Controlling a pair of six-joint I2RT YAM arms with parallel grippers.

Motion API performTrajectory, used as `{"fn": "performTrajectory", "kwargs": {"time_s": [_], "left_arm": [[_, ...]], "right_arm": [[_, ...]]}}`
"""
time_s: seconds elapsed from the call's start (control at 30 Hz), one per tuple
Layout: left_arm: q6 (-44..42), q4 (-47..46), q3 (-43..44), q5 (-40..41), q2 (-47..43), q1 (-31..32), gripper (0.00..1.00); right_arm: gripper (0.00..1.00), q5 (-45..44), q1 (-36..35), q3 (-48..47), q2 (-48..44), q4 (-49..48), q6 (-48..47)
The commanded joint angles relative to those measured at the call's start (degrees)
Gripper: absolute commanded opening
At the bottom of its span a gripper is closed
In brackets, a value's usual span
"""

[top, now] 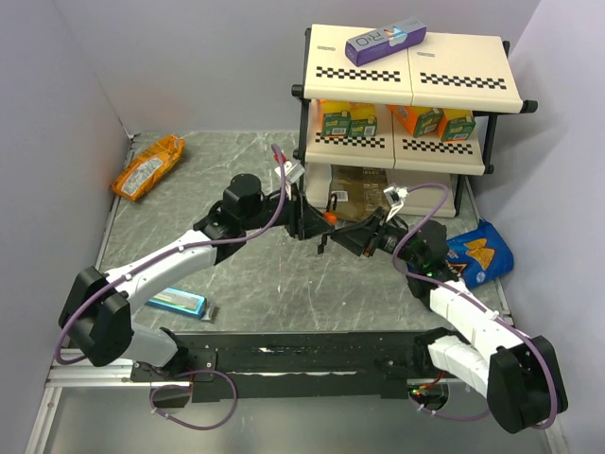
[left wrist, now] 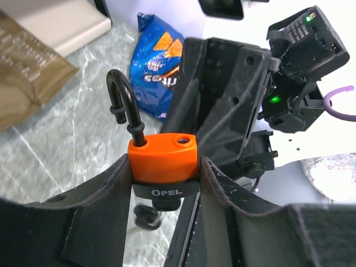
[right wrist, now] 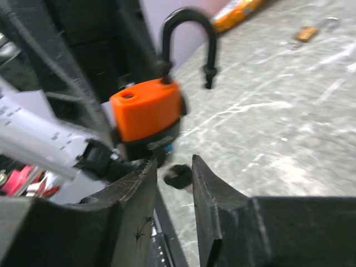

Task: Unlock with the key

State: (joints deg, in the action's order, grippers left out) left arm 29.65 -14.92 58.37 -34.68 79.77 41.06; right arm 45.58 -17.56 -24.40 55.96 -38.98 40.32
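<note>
Marbled tabletop (top: pixel 265 284) lies free below; left fingers (left wrist: pixel 105 189) clamp orange padlock (left wrist: pixel 163 157), shackle (left wrist: pixel 122 97) open; right fingers (right wrist: pixel 214 183) flank key (right wrist: pixel 178 176), grip unclear.

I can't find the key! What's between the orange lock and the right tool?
The black key head sits there, just under the orange lock, at the right tool tips. The right wrist view shows it.
</note>
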Motion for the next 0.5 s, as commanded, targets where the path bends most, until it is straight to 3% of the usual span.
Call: {"fn": "performTrajectory", "kwargs": {"time_s": [0.0,0.13,0.47], "left_arm": [[2.61,3.58,-1.06,-5.14,-0.05,0.52,0.01],[3.13,2.97,-1.33,-5.23,-0.23,-0.19,0.01],[1.38,0.51,-2.38,-11.46,-1.72,-0.36,0.01]], "right_arm": [[0.41,-8.05,-0.1,-1.79,-2.61,-0.58,-2.7],[0.54,-8.05,-0.02,-1.09,-4.63,3.03,-4.36],[0.63,-5.25,-0.1,-2.93,-9.65,9.53,-9.46]]}}
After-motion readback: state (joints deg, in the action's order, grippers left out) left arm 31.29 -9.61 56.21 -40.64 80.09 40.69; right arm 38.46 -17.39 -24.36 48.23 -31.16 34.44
